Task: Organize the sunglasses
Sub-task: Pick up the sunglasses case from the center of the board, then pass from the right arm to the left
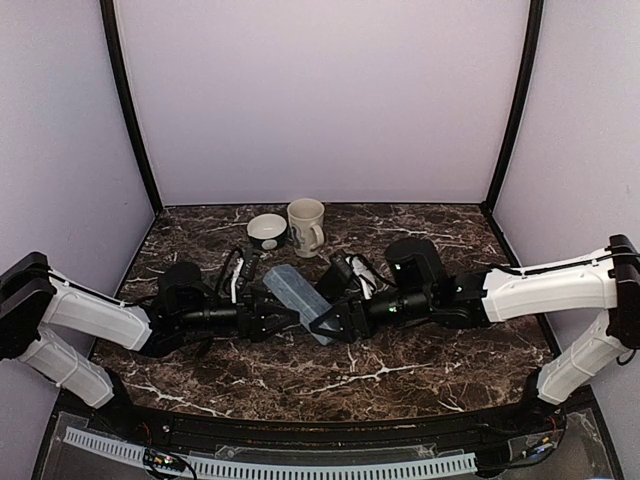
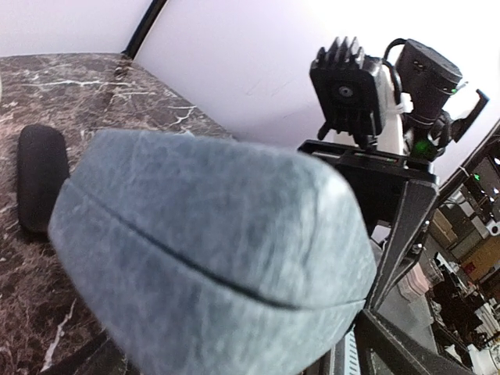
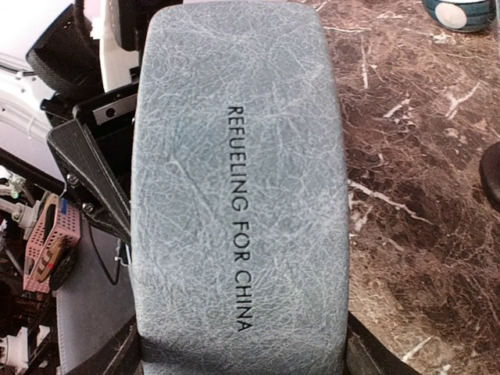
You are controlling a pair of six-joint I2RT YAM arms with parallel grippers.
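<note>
The grey-blue case (image 1: 297, 292) is held above the table's middle, between both grippers. In the right wrist view the case (image 3: 238, 195), printed "REFUELING FOR CHINA", fills the space between my right fingers (image 3: 367, 355), which clamp its near end. In the left wrist view the case (image 2: 203, 250) shows its long seamed side, deep in the jaws, and hides my left fingertips. My left gripper (image 1: 280, 320) meets the case from the left, my right gripper (image 1: 322, 325) from the right. A thin black shape (image 1: 235, 272) by the left arm looks like the black sunglasses. The brownish pair is not discernible.
A cream mug (image 1: 306, 226) and a dark bowl (image 1: 267, 231) stand at the back centre. A black oblong case (image 2: 39, 187) lies just behind the grey-blue case, also seen from above (image 1: 340, 272). Purple walls close in the back and both sides.
</note>
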